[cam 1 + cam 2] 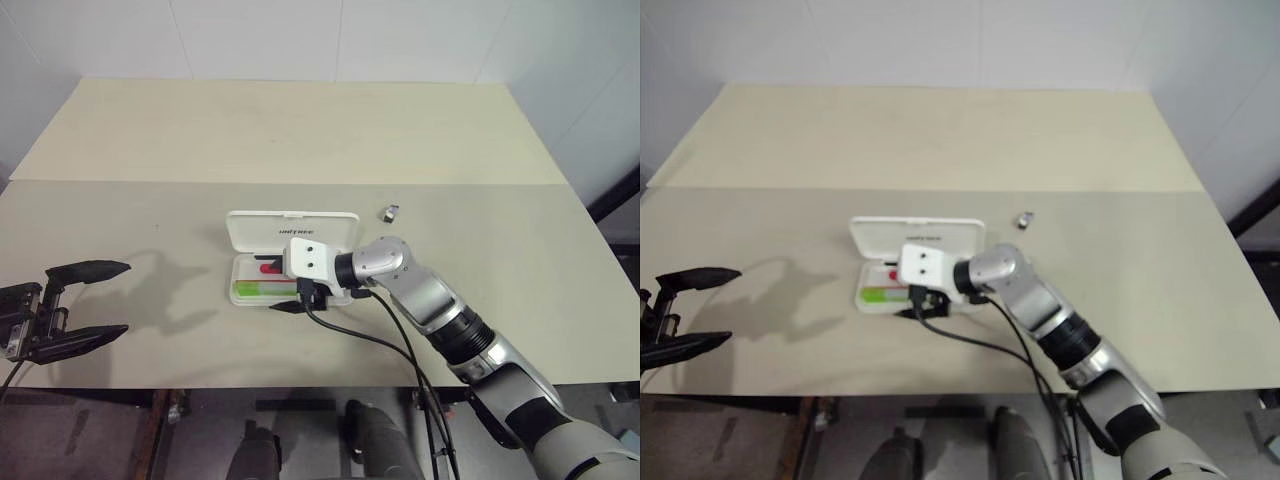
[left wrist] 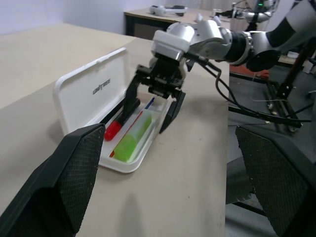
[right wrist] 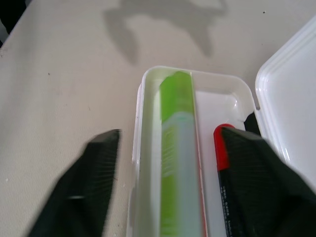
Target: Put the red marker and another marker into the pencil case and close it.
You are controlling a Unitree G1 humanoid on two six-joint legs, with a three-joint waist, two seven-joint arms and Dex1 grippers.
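1. We see the right gripper (image 1: 303, 296) reaching in from the near right corner of the table (image 1: 500, 240), its arm bent across so the wrist sits over the pencil case (image 1: 290, 231) and the fingers point down and toward the left.
2. Its jaws stand apart and hold nothing; in the left wrist view one finger (image 2: 129, 103) dips inside the case beside the red marker and the other (image 2: 170, 113) hangs outside the case's near wall.
3. The left gripper (image 1: 88, 303) hovers over the near left part of the table, well apart from the case, pointing level toward it. Its jaws are spread wide and empty.
4. The pencil case lies near the middle of the table with its lid (image 2: 89, 94) swung open and propped up on the far side.
5. Inside the tray the green highlighter (image 3: 177, 148) lies lengthwise along the near wall, its brighter green end toward the left.
6. The red marker (image 2: 114, 129) lies parallel just beyond it, on the lid side, with its red end toward the left and black body toward the right.
7. The left wrist view shows a thin red-and-blue line (image 2: 148, 103) on the tray floor between the two markers.
8. The head views show a small dark clip-like object (image 1: 390, 212) on the table, beyond and to the right of the case; we cannot tell what it is.
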